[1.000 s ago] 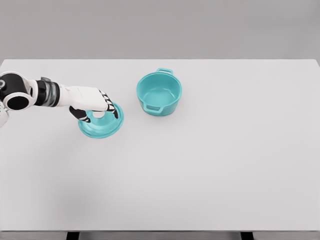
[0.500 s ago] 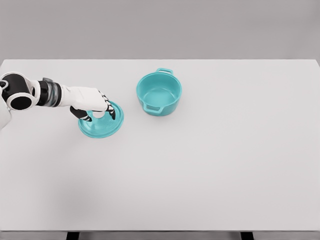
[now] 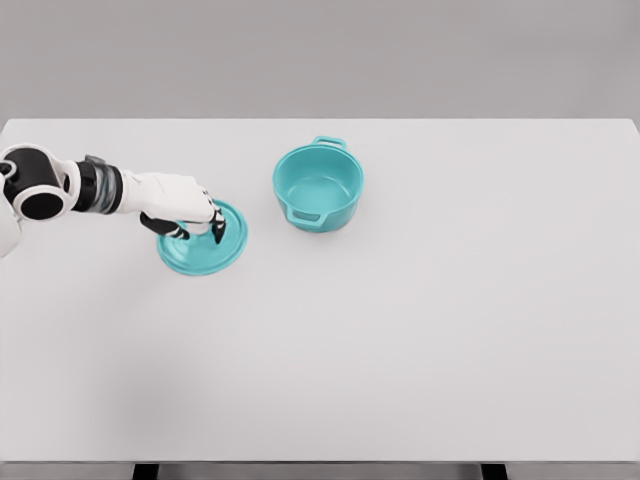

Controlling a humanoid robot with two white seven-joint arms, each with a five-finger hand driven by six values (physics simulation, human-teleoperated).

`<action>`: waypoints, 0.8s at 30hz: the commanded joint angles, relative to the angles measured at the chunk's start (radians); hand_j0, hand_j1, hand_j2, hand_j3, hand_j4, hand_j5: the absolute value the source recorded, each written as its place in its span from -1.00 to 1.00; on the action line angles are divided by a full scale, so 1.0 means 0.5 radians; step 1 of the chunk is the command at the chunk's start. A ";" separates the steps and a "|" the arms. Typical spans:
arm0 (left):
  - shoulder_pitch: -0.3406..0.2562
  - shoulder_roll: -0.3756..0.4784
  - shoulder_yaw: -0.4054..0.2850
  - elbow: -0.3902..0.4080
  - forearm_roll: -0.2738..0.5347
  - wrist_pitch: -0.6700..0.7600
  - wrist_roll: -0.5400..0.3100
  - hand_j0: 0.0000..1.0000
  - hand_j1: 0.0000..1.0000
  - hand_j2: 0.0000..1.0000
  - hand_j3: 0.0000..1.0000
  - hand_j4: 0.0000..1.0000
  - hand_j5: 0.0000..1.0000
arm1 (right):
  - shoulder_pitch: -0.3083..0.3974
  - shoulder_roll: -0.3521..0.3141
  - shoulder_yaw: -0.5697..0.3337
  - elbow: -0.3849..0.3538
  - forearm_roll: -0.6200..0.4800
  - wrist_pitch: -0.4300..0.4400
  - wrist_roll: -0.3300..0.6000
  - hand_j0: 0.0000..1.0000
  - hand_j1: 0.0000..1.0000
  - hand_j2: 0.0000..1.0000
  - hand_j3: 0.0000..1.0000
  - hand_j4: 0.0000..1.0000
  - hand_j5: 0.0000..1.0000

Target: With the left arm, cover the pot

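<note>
Teal cookware is seen on a white table [image 3: 420,330] in the head view: an open pot [image 3: 318,188] with two side handles, and its lid [image 3: 203,240], which is laid flat on the tabletop to the left of the pot and slightly nearer the camera, clearly apart from it. The pot is shown uncovered, with its bare inner floor visible. The left hand [image 3: 187,208] is placed over the lid, on the side of it turned away from the pot, at the end of a white arm that is brought in from the left edge of the picture, farther from the pot than the lid is. The fingers [image 3: 214,228] are curled downward over the middle of the lid, with dark fingertips set close around the spot where a knob would be expected; the knob itself is hidden by the hand, so it cannot be told for certain whether it is gripped or only enclosed. The lid is seen flat on the table, with its rim exposed on the side nearest the pot and along the near edge. The far rim of the lid is covered by the palm. No right arm is seen.
</note>
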 commanded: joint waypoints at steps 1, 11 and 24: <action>0.000 0.004 0.002 -0.002 0.006 0.001 -0.001 0.08 0.08 0.08 0.08 0.08 0.08 | 0.000 0.000 0.000 0.000 -0.001 0.000 0.002 1.00 1.00 1.00 1.00 1.00 1.00; -0.043 0.020 0.008 -0.027 0.058 0.001 -0.001 0.05 0.05 0.05 0.05 0.05 0.05 | 0.000 0.000 0.000 0.000 -0.001 0.000 0.002 1.00 1.00 1.00 1.00 1.00 1.00; -0.218 -0.051 0.005 -0.113 0.276 0.001 -0.001 0.03 0.03 0.03 0.03 0.03 0.03 | 0.003 0.000 0.000 0.000 -0.001 0.000 0.002 1.00 1.00 1.00 1.00 1.00 1.00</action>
